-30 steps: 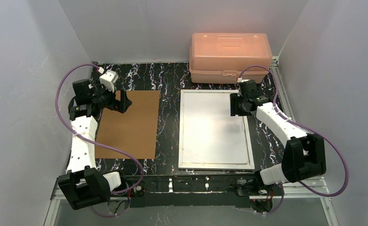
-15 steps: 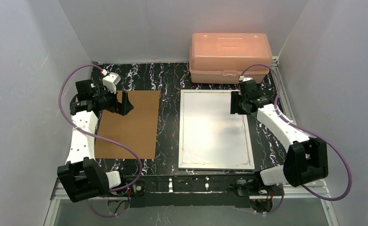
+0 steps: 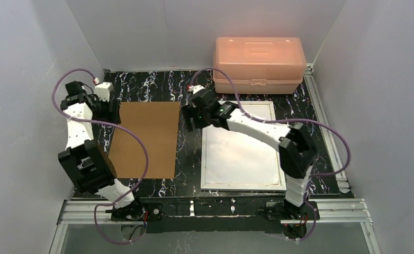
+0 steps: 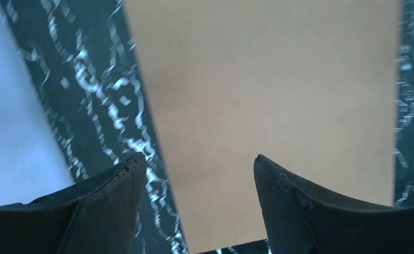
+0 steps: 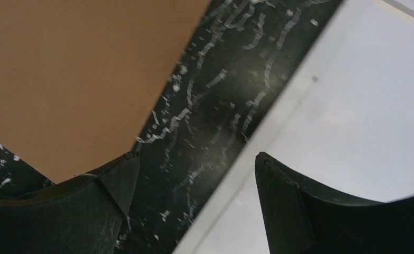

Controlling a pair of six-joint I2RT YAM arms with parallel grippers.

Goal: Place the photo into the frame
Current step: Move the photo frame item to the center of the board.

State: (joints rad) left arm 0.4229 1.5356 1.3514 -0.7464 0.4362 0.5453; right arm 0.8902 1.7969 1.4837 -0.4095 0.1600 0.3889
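Note:
The frame [image 3: 204, 159], white with a pale pane, lies flat at the table's right centre. The photo, a plain brown board [image 3: 144, 140], lies to the left of the frame. My right arm reaches across the frame's far end. Its gripper [image 3: 191, 120] hangs open over the dark strip between board and frame. In the right wrist view the gripper [image 5: 194, 159] straddles that strip, one finger by the board [image 5: 78, 69], the other over the frame's edge [image 5: 279, 121]. My left gripper [image 3: 111, 110] is open and empty over the board's far left edge [image 4: 268, 79], its fingertips [image 4: 136, 164] above the table.
A pink plastic box [image 3: 258, 55] stands shut at the back, just beyond the frame's far end. The table is black marble-patterned [image 3: 157, 84], with white walls on the left, right and back. Purple cables loop off both arms.
My right arm swung from the frame's right side across to its left far corner. My left arm pulled back leftward, off the board to its left edge.

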